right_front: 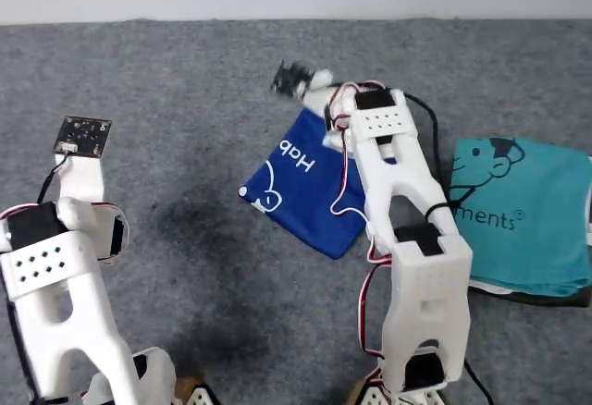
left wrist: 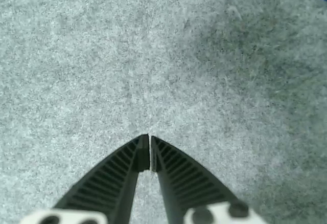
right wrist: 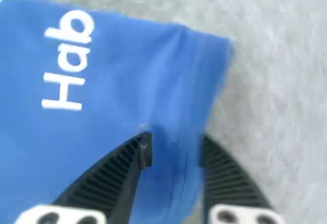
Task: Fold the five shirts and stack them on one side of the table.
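Note:
A folded blue shirt [right_front: 301, 188] with white print lies mid-table on the grey carpet. My right gripper [right_front: 298, 79] is at its far corner. In the right wrist view the gripper [right wrist: 173, 155] is open and straddles the blue shirt's [right wrist: 117, 81] edge, one finger on the fabric and the other at the rim by the carpet. A folded teal shirt [right_front: 523, 211] tops a small stack at the right side, with darker cloth [right_front: 527, 296] showing underneath it. My left gripper [left wrist: 150, 152] is shut and empty over bare carpet at the table's left.
Grey carpet [right_front: 185, 72] covers the whole table. The left arm [right_front: 55, 257] stands at the front left and the right arm's white body [right_front: 421, 276] crosses between the blue shirt and the teal stack. A pale wall runs along the far edge.

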Robot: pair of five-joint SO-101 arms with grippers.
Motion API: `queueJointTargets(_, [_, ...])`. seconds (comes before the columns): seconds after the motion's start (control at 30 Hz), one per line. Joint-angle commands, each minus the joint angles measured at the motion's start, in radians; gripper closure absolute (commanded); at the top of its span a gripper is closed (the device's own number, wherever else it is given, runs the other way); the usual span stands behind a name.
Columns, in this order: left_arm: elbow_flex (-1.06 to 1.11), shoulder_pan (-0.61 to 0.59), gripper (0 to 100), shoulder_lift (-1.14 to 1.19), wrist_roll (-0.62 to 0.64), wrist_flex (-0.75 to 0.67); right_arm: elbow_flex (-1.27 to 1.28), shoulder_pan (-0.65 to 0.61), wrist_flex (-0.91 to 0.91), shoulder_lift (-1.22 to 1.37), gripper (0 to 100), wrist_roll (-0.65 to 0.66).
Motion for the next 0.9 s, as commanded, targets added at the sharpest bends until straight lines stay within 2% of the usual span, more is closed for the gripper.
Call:
queueJointTargets(0.0, [-0.005, -0.008, 98, -0.032, -0.008, -0.014, -0.087, -0.004, 0.077, -0.130, 74.8, -0.330])
queueJointTargets(0.23, [-0.005, -0.008, 98, -0.032, -0.008, -0.014, -0.091, -0.031, 0.272, -0.228, 74.8, -0.721])
queueJointTargets(0.4, [-0.005, -0.006, 98, -0.032, -0.008, 0.009, -0.091, -0.085, 0.414, -0.252, 74.7, -1.082])
queueJointTargets(0.53, [-0.007, -0.008, 98, -0.032, -0.008, 0.014, -0.091, -0.131, 0.495, -0.251, 74.6, -1.313])
queueJointTargets(0.63, [-0.005, -0.008, 98, -0.032, -0.008, 0.014, -0.089, -0.148, 0.535, -0.249, 70.5, -1.422])
queueJointTargets(0.77, [-0.005, -0.008, 98, -0.032, -0.008, 0.015, -0.089, -0.136, 0.512, -0.208, 57.3, -1.544])
queueJointTargets(0.87, [-0.005, -0.008, 98, -0.032, -0.008, 0.015, -0.089, -0.136, 0.479, -0.147, 54.9, -1.603])
